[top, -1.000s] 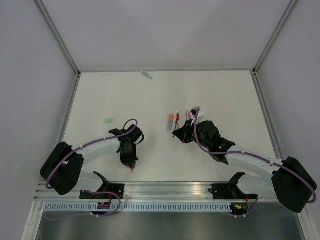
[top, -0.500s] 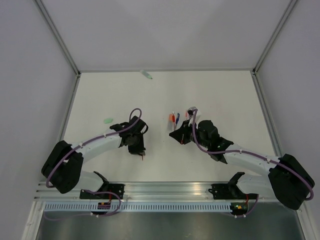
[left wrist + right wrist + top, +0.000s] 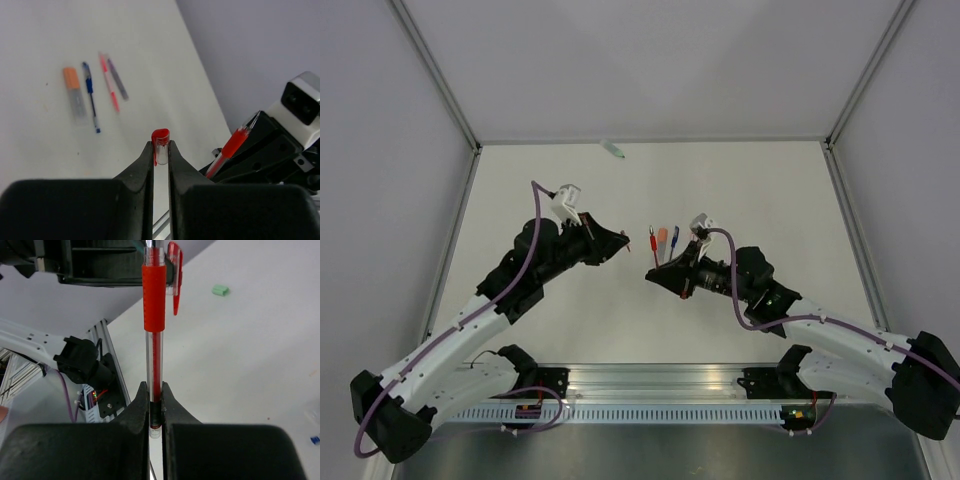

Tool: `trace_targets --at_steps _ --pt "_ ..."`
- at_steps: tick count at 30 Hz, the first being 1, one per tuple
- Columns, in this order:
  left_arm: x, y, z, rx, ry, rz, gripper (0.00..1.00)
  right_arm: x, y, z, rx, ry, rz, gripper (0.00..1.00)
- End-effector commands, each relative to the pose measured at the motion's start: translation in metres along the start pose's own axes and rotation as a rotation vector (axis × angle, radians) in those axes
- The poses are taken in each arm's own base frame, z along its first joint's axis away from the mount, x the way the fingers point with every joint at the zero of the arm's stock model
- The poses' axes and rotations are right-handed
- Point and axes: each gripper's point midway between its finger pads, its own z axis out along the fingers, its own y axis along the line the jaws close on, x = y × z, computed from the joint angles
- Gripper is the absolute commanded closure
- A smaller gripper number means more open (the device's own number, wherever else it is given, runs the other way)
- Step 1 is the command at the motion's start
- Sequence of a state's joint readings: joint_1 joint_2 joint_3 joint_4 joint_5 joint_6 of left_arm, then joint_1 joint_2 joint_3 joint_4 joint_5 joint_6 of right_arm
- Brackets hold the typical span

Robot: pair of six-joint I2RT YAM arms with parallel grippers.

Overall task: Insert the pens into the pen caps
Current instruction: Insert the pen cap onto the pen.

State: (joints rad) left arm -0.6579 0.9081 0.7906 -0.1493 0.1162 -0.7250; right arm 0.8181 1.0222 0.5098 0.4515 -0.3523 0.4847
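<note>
My left gripper (image 3: pixel 623 241) is raised above the table's middle, pointing right, shut on a red pen cap (image 3: pixel 161 141) that sticks out past its fingertips. Facing it a short way off, my right gripper (image 3: pixel 654 272) is shut on the back end of a red pen (image 3: pixel 153 315). The pen's tip points toward the left gripper. In the right wrist view the red cap (image 3: pixel 175 275) shows just beside the pen's front end, with the pen outside it. On the table lie an orange cap (image 3: pixel 71 78) on a clear barrel, a blue pen (image 3: pixel 91 102), a pale red pen (image 3: pixel 108 82) and a grey pen (image 3: pixel 117 80).
A mint green cap (image 3: pixel 613 149) lies at the table's far edge, and another mint green cap (image 3: pixel 220 290) lies on the table to the left. The loose pens (image 3: pixel 665 238) lie just behind the two grippers. An aluminium rail (image 3: pixel 660 375) runs along the near edge.
The left arm has swung up from the near left to the table's middle, turning its gripper to face right. The right gripper has lifted and shifted slightly left toward it.
</note>
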Motion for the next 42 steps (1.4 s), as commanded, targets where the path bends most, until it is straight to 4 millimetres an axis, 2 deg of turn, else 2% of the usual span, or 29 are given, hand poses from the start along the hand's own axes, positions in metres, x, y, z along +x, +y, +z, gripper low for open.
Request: trace_targets --at_steps 1,3,7,15,35,42 --pt "-0.025 -0.032 -0.011 0.161 -0.123 0.03 0.96 -0.012 0.026 -0.001 -0.123 -0.062 -0.089 1.0" --pt "-0.03 -0.035 -0.016 0.164 -0.143 0.041 0.96 -0.008 0.035 0.002 -0.164 -0.034 -0.094 1.0" --pt "-0.039 -0.033 -0.023 0.149 -0.191 0.086 0.98 0.005 0.034 0.009 -0.158 0.014 -0.102 1.0" --pt "-0.054 -0.046 -0.038 0.189 -0.257 0.115 0.98 0.014 0.036 0.015 -0.165 0.047 -0.106 1.0" --pt "-0.029 -0.048 -0.025 0.257 -0.16 0.133 0.98 0.023 0.029 0.022 -0.128 0.078 -0.1 1.0" --pt "-0.018 -0.04 -0.02 0.251 -0.131 0.142 0.98 0.024 0.024 0.023 -0.1 0.077 -0.099 1.0"
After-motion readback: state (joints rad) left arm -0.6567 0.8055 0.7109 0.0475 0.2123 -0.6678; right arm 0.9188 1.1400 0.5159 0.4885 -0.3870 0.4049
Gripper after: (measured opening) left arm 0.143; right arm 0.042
